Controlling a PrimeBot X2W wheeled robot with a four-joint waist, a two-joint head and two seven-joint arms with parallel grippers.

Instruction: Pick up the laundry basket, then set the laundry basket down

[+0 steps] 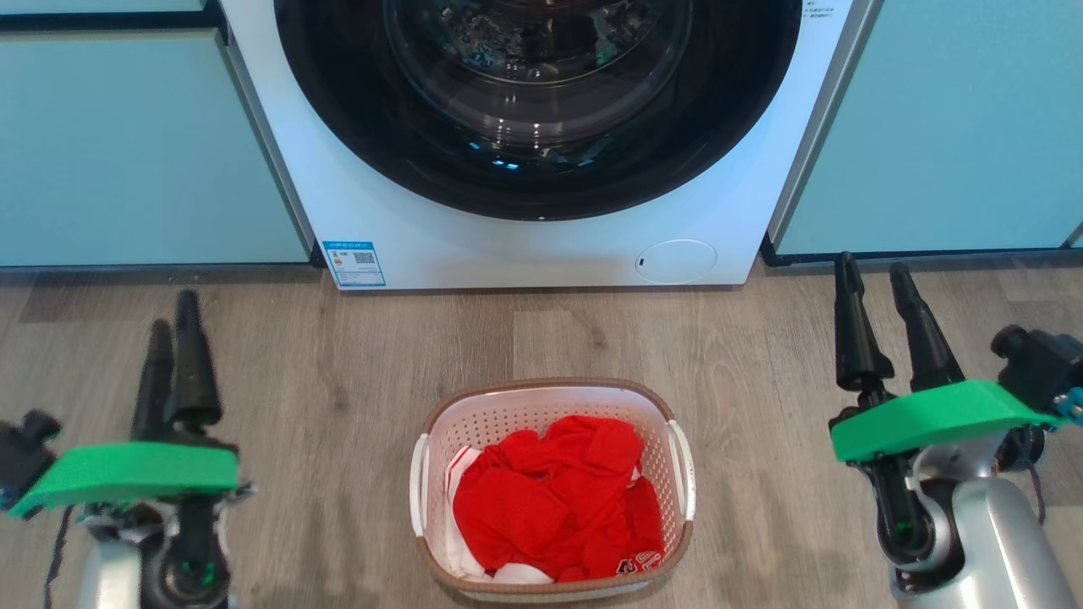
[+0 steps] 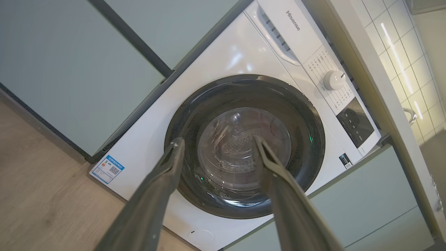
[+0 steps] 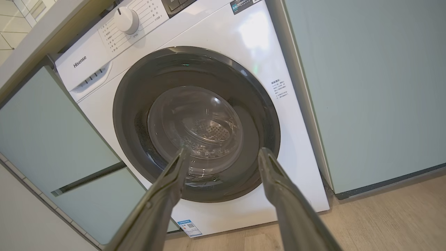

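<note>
Head view: left claw (image 1: 173, 311) and right claw (image 1: 871, 264) are wide open; grabbing one side could tip the laundry basket (image 1: 550, 386)

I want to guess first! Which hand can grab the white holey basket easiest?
Probably right, only just: the small white perforated plastic laundry basket sits between both open hands, its white side handle slightly nearer the right hand than the other is to the left hand.

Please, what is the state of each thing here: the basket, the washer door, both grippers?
laundry basket: upright on the floor, holding red clothes, not gripped.
washing machine door: shut.
left gripper: jaws open, empty.
right gripper: jaws open, empty.
</note>
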